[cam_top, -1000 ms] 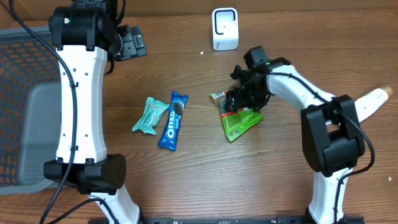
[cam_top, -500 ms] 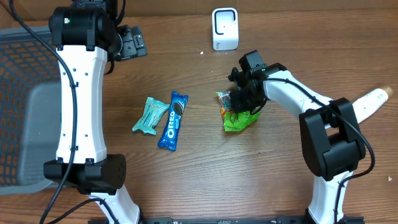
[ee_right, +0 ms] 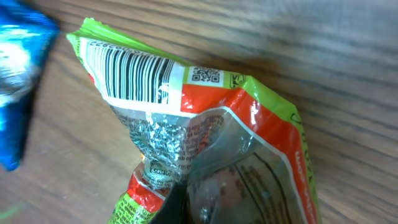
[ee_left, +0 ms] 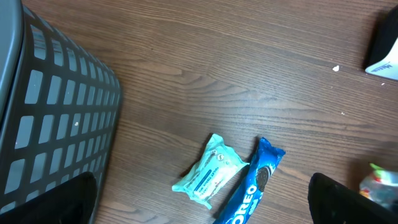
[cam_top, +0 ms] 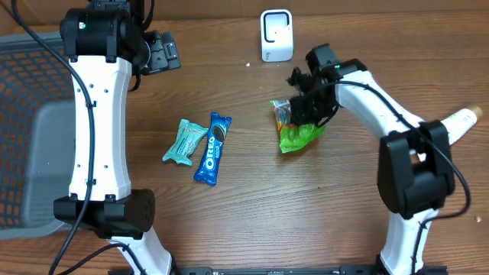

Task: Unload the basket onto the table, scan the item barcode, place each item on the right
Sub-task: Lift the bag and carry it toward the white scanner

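Observation:
A green and orange snack bag (cam_top: 299, 136) hangs crumpled from my right gripper (cam_top: 312, 107), which is shut on it just right of the table's middle. In the right wrist view the bag (ee_right: 249, 143) fills the frame, its barcode (ee_right: 127, 74) facing the camera at the upper left, and the gripper (ee_right: 186, 208) pinches its lower part. The white scanner (cam_top: 276, 35) stands at the back, up and left of the bag. My left gripper (cam_top: 160, 52) hovers open at the back left, holding nothing; its fingers (ee_left: 68, 199) frame the bottom of its wrist view.
A blue Oreo pack (cam_top: 213, 147) and a mint-green packet (cam_top: 184, 141) lie side by side left of centre, also seen as the Oreo pack (ee_left: 252, 190) and packet (ee_left: 210, 171). A dark mesh basket (cam_top: 23, 130) fills the left edge. A white object (cam_top: 458, 122) lies at the far right.
My right gripper has shut on the snack bag and begun to lift it, crumpling it. The left arm has not moved.

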`<state>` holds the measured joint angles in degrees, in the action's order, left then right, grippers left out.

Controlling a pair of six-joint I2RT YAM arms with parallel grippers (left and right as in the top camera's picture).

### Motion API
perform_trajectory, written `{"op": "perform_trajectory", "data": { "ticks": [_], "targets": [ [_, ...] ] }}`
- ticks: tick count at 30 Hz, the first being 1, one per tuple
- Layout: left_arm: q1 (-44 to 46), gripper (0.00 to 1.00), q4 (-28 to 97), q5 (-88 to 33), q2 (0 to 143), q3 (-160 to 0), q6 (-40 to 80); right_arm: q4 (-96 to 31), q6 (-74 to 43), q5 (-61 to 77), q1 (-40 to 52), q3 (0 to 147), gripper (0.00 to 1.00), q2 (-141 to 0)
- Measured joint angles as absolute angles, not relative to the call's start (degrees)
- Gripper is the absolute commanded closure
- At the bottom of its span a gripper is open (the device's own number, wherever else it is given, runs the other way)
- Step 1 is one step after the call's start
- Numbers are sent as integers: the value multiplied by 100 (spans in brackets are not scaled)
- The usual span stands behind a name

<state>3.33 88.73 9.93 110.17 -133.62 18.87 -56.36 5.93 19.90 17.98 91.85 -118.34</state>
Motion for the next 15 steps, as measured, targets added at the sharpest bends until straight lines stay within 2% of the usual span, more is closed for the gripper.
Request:
{"op": "perform_trajectory", "data": {
  "ticks": [9, 15],
  "targets": [
    [333, 1, 8873, 993, 11017, -13362, 1887, -5618, 1164, 2891, 1826, 9229, 96, -10278],
    [333, 0, 8873, 993, 11017, -13362, 1887, -5664, 1396, 3127, 1824, 9262, 96, -9769]
  ]
}}
